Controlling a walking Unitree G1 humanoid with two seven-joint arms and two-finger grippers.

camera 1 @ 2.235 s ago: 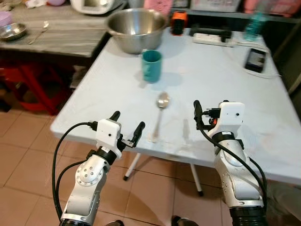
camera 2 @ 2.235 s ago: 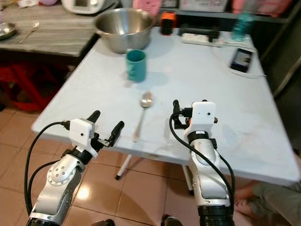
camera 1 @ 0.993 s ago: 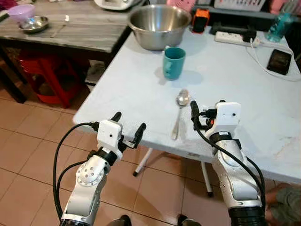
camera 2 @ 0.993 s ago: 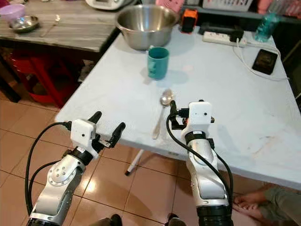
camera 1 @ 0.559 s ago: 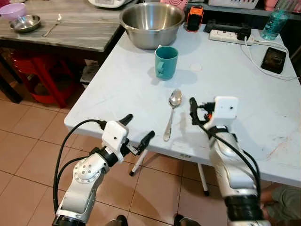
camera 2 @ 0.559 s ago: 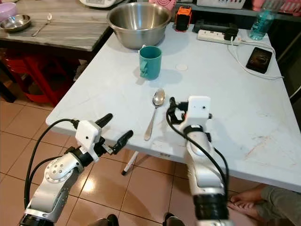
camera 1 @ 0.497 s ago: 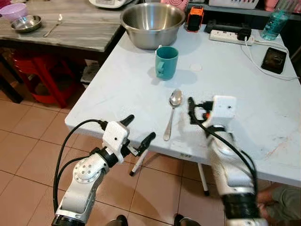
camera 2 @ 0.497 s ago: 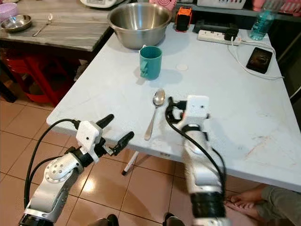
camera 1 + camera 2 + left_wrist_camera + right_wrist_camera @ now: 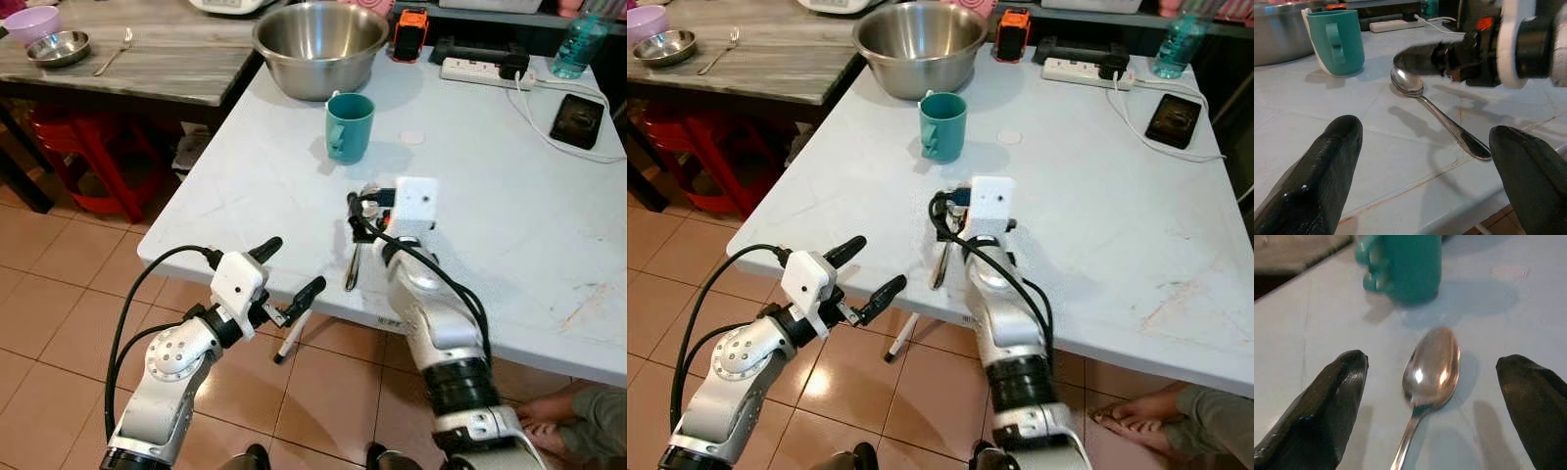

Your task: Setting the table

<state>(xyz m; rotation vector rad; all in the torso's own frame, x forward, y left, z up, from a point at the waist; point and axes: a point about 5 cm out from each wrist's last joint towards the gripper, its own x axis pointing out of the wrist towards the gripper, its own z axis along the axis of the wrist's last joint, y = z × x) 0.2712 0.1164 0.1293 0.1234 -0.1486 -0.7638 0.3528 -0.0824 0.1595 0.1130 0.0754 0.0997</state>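
A: Since the right hand [image 9: 359, 211] hangs over the spoon [image 9: 1431, 373] with its fingers spread wide, one on each side of the bowl end, is the grab the step in hand?

B: I'd judge so. The spoon lies flat on the counter [image 9: 509, 196], bowl toward the teal mug [image 9: 349, 126] just beyond the fingertips, handle running back under the wrist to the near edge.

A: How to do it well?

B: A flat, thin, shiny thing gives little to pinch. Better to draw the hand back toward the neck or handle, drop until the tips nearly touch the counter, then close squarely across the narrow part. Closing on the rounded bowl could squirt it out.

A: And the left hand [image 9: 284, 274]?

B: Spread wide too, holding nothing, off the counter's near edge, with the spoon's handle ahead of it. It should keep clear.

A: Risks?

B: Nudging the spoon off the edge, or brushing the mug.
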